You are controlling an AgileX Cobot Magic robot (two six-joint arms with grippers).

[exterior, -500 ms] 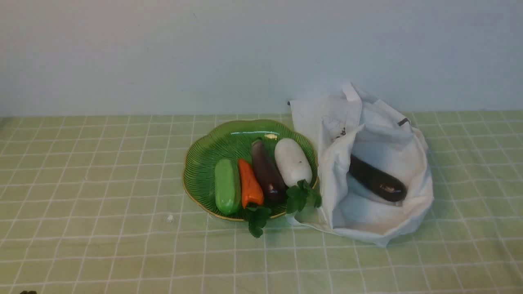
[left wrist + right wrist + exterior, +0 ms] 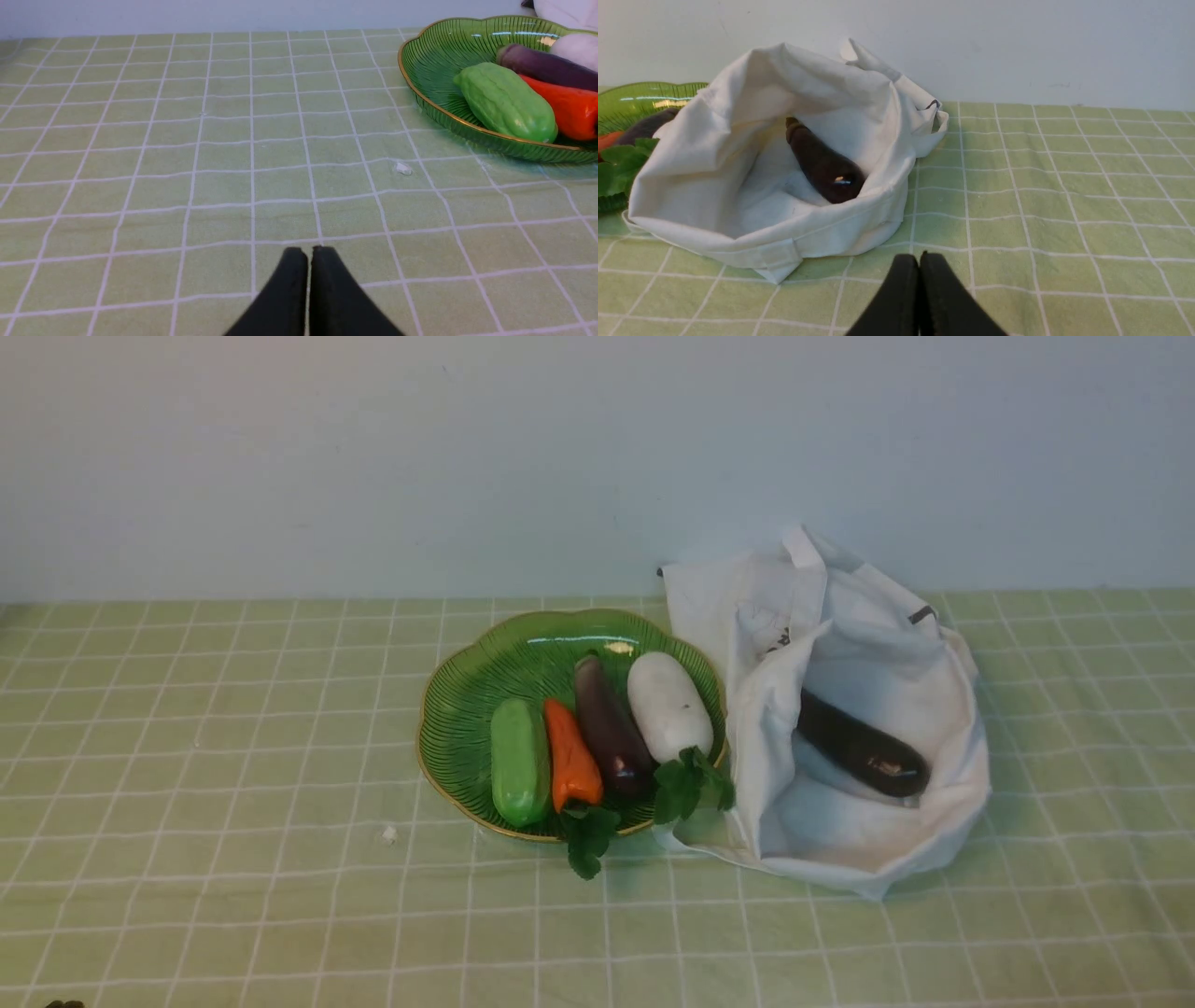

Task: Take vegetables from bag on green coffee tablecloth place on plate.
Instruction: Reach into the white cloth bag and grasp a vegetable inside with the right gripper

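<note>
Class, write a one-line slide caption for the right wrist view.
A dark eggplant lies inside the open white bag, beside the green plate.

- Backed by a plain, pale blue-grey wall [image 2: 373,467].
- Tinged faintly pink toward the upper left in the front view.
- Marked with small, faint scuffs.
- Lit softly.

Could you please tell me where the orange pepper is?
In the front view, the orange pepper lies on the green plate, between the light green vegetable and an eggplant.

The pale green gridded tablecloth [image 2: 308,915] bears the green plate [image 2: 485,663] and white bag [image 2: 840,859].
</note>
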